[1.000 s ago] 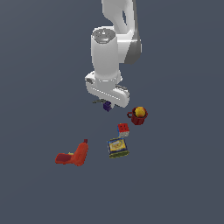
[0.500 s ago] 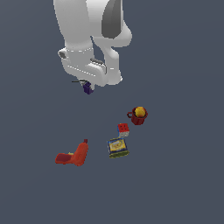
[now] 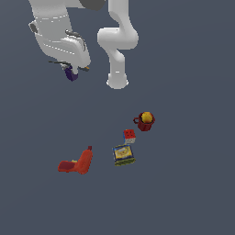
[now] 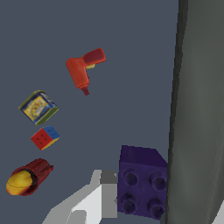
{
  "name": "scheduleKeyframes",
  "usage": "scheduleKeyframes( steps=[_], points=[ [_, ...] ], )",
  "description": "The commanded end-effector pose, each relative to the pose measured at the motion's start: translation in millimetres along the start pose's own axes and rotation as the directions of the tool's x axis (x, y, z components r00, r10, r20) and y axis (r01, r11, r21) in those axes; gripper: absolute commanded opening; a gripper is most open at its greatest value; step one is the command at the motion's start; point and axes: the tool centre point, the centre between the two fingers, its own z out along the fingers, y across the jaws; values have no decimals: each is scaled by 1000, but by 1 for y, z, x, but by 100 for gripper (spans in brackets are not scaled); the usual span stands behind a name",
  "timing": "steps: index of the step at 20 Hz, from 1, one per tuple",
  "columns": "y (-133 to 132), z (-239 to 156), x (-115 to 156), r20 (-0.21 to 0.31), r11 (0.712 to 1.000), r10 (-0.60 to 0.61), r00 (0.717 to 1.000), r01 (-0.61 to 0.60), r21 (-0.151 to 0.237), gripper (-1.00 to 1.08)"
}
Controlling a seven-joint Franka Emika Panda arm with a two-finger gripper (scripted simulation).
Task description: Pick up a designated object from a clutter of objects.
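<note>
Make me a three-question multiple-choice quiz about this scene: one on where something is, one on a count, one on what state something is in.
1. Which item lies closest to the red mug?
A. the red drill-shaped toy
B. the red-and-white cube
C. the blue-and-yellow box

2. How many items lie on the floor?
A. two
B. four
C. six

3. What state is the purple studded block in?
A. lying on the floor
B. inside the mug
C. clamped in the gripper, off the floor

Answers: 1 B, the cube sits just beside the mug. 2 B, there are the mug, cube, box and toy. 3 C, the wrist view shows fingers on either side of the block.
</note>
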Motion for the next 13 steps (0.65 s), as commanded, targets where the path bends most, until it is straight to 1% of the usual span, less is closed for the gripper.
scheduleKeyframes(
  steps=[1, 7, 13],
  points=[
    [14, -15, 4, 1, 1000, -1, 1000, 1, -2, -100],
    [33, -36, 11, 1, 1000, -1, 1000, 1, -4, -100],
    [37, -40, 14, 1, 1000, -1, 1000, 1, -5, -100]
  ],
)
